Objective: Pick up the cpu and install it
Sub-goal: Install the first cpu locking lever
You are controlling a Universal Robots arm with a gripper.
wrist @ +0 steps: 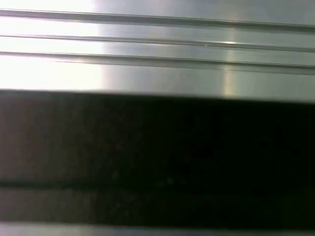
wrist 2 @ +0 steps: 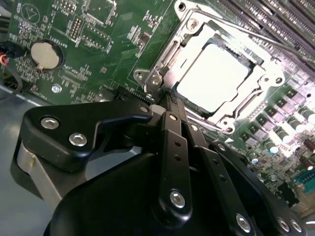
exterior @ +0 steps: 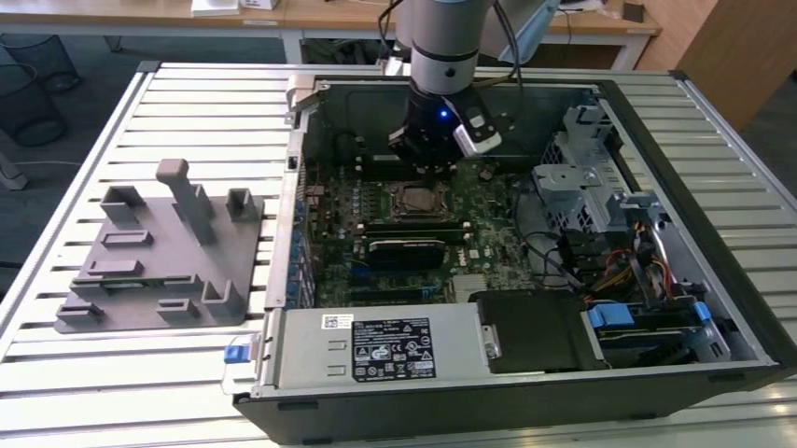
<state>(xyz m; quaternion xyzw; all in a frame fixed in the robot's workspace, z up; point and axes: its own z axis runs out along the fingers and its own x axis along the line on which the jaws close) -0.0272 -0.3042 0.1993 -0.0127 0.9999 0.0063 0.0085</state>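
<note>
The cpu [wrist 2: 212, 78] sits in the socket [wrist 2: 170, 51]; install looks done. The gripper [wrist 2: 170, 98], jaws together and empty, hovers at its 1 o'clock.

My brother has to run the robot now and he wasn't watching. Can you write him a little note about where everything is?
Tool: shut, holding nothing, its tip just beside the socket frame inside the open computer case.
Cpu: lying flat in the motherboard socket, pale top facing up, not touched by the tool.
Done: the cpu is out of the grey fixture tray and sits in the socket.
Left: whether the socket is latched cannot be told.
</note>
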